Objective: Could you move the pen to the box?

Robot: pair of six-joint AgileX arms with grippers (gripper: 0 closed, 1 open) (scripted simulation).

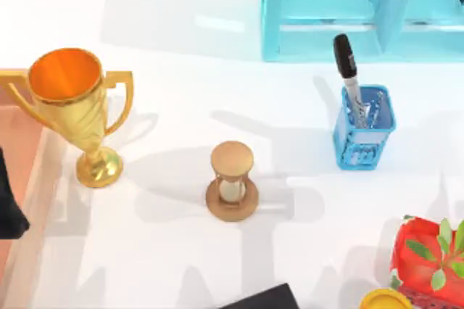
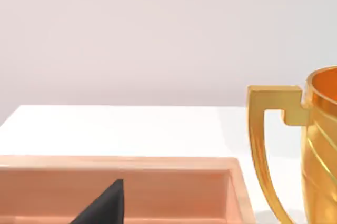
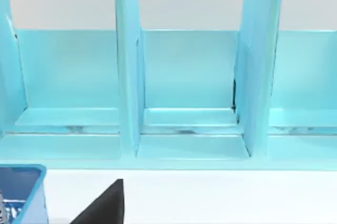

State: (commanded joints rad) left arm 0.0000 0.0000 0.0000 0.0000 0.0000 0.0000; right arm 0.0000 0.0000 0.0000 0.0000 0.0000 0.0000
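The pen [image 1: 346, 69] stands tilted in a small blue mesh cup [image 1: 362, 131] at the right rear of the table, its black cap sticking up and out. The salmon-orange box [image 1: 18, 131] lies at the table's left edge, and its peach rim [image 2: 131, 162] crosses the left wrist view. My left arm [image 1: 11, 200] hangs over the box, where a black part of the left gripper [image 2: 102, 205] shows above the box floor. My right arm [image 1: 261, 299] sits off to the right of the cup, outside the top view. The corner of that cup [image 3: 21, 192] appears in the right wrist view.
A gold trophy [image 1: 76, 109] stands just right of the box, and a wooden hourglass [image 1: 232, 182] stands mid-table. A turquoise shelf unit [image 1: 362, 8] runs along the back right behind the cup. A red pot with green leaves [image 1: 428, 262] and a yellow object [image 1: 384, 300] sit at the front right.
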